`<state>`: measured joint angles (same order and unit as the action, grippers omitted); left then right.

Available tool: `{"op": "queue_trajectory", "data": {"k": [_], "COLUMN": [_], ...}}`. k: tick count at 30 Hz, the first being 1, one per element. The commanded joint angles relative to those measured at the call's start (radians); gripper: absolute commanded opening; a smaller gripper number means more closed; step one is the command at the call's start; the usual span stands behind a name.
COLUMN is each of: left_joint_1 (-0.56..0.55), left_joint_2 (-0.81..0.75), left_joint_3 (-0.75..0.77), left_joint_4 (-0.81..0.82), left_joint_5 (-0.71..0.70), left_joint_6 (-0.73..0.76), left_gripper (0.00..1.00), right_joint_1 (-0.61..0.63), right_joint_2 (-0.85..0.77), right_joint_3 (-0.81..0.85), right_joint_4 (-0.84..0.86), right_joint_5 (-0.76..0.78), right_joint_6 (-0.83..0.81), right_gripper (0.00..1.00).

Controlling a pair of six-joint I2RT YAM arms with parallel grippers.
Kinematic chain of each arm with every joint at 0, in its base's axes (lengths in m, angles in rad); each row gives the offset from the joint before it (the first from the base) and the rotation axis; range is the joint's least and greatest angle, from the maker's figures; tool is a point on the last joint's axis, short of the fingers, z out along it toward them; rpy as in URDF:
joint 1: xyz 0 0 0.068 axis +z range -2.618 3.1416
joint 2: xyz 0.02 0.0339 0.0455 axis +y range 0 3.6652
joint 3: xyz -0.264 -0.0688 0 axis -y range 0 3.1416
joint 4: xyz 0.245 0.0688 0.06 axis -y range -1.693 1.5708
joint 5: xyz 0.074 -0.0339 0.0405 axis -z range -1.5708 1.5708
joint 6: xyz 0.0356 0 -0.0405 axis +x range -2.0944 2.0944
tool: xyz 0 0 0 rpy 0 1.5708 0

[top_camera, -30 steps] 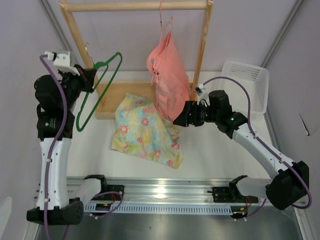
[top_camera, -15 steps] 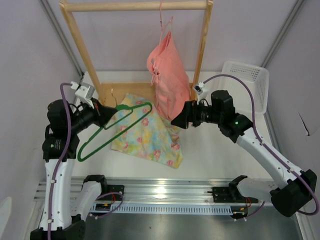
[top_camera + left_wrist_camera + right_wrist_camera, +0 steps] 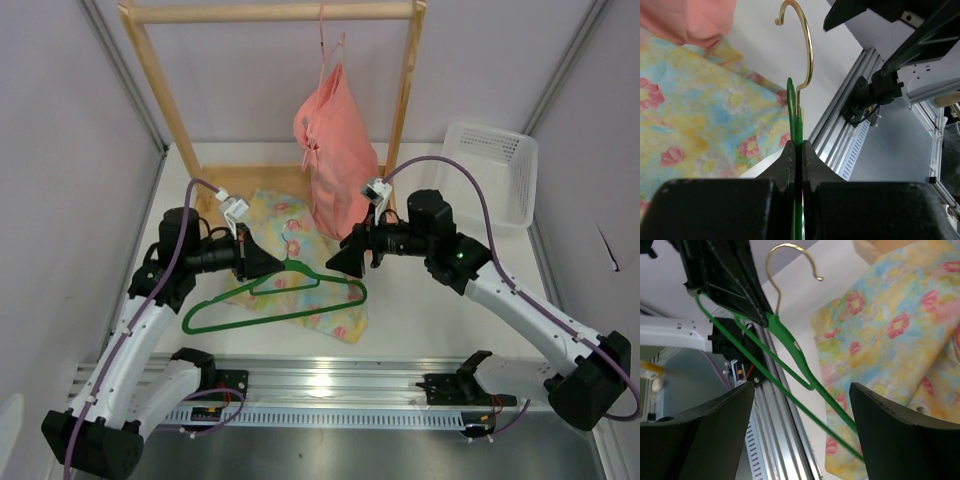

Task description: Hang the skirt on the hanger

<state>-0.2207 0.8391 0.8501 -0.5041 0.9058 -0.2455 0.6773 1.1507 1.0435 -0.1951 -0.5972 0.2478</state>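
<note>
White tabletop (image 3: 440, 300), centre frame: skirt (image 3: 285, 222) lies flat. Left gripper (image 3: 268, 264) is clamped on the hanger (image 3: 781, 329) above it; right gripper (image 3: 336, 264) gapes empty. Next, probably: right gripper closes on the hanger too.

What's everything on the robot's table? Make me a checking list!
Surface: white table.
Job's things: flowery skirt lying on the table; green hanger held above it, skirt not on it yet.
Clutter: pink garment hanging from wooden rack; white basket at right.
Grippers: left gripper shut on the hanger; right gripper open, empty, beside the hanger.
Cables: purple cables along both arms.
Surroundings: pale walls, metal rail in front.
</note>
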Motion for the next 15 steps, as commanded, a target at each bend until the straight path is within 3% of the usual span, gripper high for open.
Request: {"op": "queue_trajectory", "data": {"k": [1, 6, 15], "left_joint_1": [-0.043, -0.074, -0.094], "left_joint_2": [0.005, 0.015, 0.028], "left_joint_3": [-0.009, -0.037, -0.071], "left_joint_4": [0.143, 0.237, 0.257], "left_joint_5": [0.054, 0.064, 0.071], "left_joint_6": [-0.074, -0.107, -0.100], "left_gripper": [0.00, 0.00, 0.00], "right_joint_1": [0.033, 0.068, 0.123], "right_joint_2": [0.040, 0.087, 0.171], "right_joint_3": [0.006, -0.019, -0.005], "right_joint_4": [0.065, 0.111, 0.183], "right_joint_5": [-0.114, -0.167, -0.167], "right_joint_6": [-0.061, -0.041, -0.016], "right_gripper": [0.83, 0.80, 0.73]}}
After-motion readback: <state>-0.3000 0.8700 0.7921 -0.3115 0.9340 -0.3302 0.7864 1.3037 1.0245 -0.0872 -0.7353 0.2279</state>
